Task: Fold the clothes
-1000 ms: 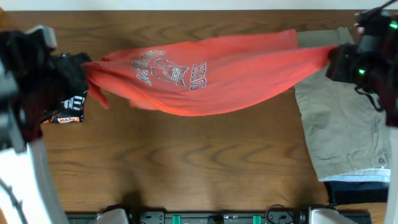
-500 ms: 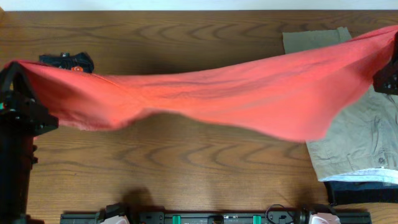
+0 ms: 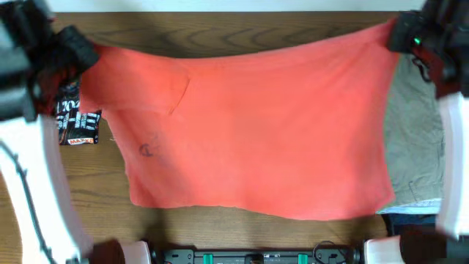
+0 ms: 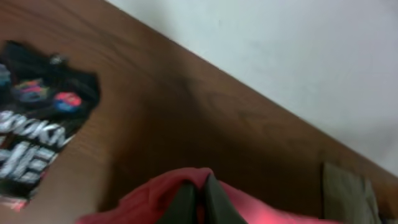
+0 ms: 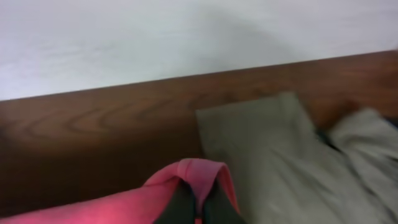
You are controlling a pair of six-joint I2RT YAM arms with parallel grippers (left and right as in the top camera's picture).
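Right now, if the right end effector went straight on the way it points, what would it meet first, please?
Beyond the shirt it grips, the right end effector would probably meet the white surface beyond the table's back edge first; depth is unclear, so it could hit bare wood beside it.

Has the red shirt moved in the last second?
Yes. The shirt has spread from a bunched band into a wide sheet, its lower edge now level with the near end of the khaki garment.
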